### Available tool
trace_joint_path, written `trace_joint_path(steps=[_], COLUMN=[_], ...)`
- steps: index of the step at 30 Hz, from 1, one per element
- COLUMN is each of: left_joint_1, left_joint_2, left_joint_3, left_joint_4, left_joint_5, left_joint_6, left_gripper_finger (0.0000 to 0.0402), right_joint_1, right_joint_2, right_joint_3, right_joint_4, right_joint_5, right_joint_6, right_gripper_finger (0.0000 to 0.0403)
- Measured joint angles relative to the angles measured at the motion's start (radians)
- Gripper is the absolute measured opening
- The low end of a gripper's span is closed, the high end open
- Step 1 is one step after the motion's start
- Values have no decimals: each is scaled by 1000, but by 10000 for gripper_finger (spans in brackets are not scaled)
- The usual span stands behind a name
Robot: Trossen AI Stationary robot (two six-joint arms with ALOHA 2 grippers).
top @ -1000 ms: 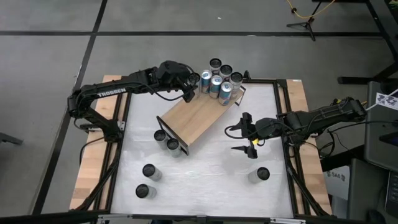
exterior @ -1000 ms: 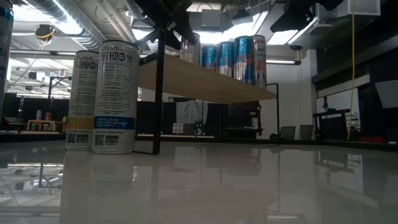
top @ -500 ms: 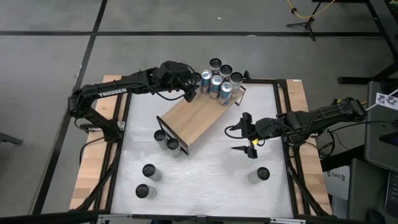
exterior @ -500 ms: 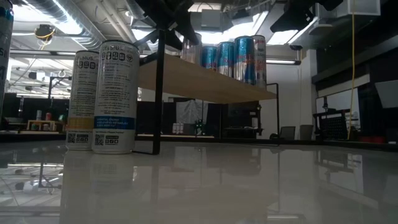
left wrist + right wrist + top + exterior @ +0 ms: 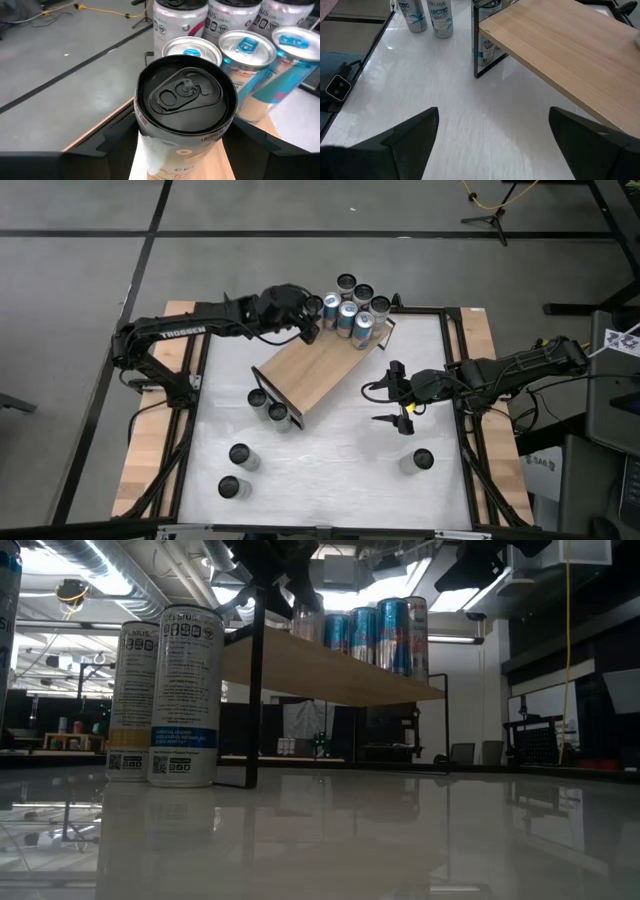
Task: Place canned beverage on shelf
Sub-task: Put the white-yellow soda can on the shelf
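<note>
- Presently: left gripper (image 5: 308,323) at the far end of the shelf (image 5: 315,370), straddling a black-topped can (image 5: 185,100).
- Can: upright, long axis vertical, standing on the board between the two fingers (image 5: 112,137), just beside the cluster of blue cans (image 5: 350,320).
- Jaws, left: closed against the can on either side; gripping or letting go, cannot tell.
- Right gripper (image 5: 400,408): spread wide, empty, well apart over the white table (image 5: 340,450), facing the shelf's near end.
- Nearer arm: left, by far.
- Loose cans (image 5: 240,455): on the table, waiting.
</note>
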Motion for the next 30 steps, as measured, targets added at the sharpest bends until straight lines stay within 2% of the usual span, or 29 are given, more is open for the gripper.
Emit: trace_joint_path(steps=[5,11,20,30], left_joint_1=[-15,-29,-29,-29], left_joint_2=[0,0,0,0], left_joint_3=[0,0,1,1], left_joint_4=[0,-3,-4,-4], left_joint_5=[-14,-100,-91,-54], left_joint_6=[-23,-89,-91,-91], left_gripper_finger=[243,243,245,270], right_joint_1=[0,0,0,0], right_joint_2=[0,0,0,0], right_joint_3=[0,0,0,0], right_joint_4=[0,0,0,0], right_joint_5=[0,0,0,0], right_joint_6=[0,0,0,0], right_gripper_finger=[374,374,374,374])
